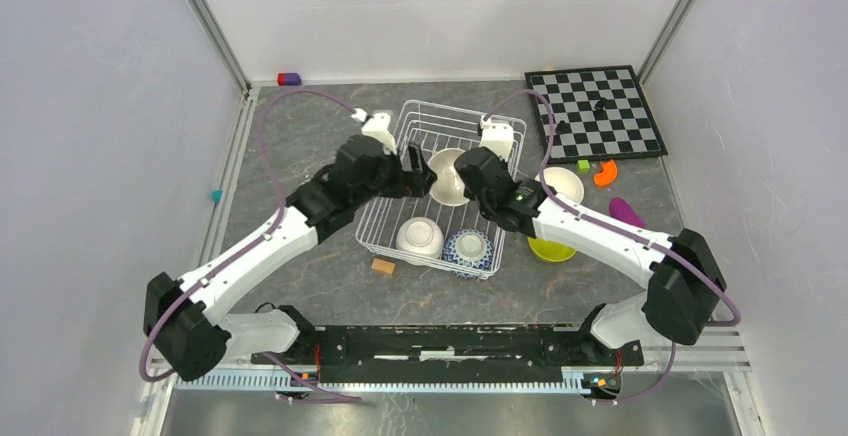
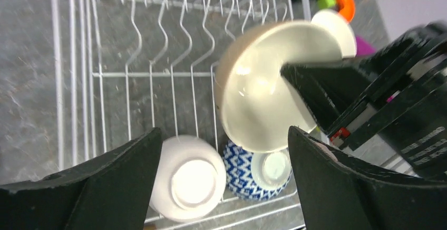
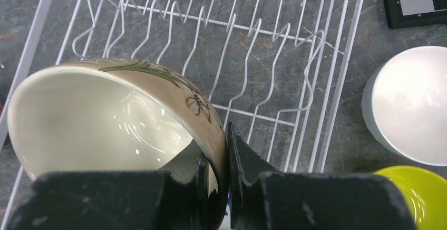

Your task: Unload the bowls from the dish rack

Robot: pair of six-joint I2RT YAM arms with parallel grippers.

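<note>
Rack (image 1: pixel 420 116) on the desk (image 1: pixel 300 146) has two upturned bowls at its near end: white bowl (image 1: pixel 420 238), blue patterned bowl (image 1: pixel 469 249). Right hand (image 3: pixel 225 135) pinches the rim of the tan bowl (image 3: pixel 105 119) (one finger inside, one outside), tilted over the rack. Left hand (image 2: pixel 224 135) gapes empty beside it. Second white bowl (image 1: pixel 565 184) and yellow-green bowl (image 1: pixel 551 249) sit on the desk, right of the rack.

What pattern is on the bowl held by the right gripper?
The bowl is tan with a green floral motif; right wrist view.
</note>
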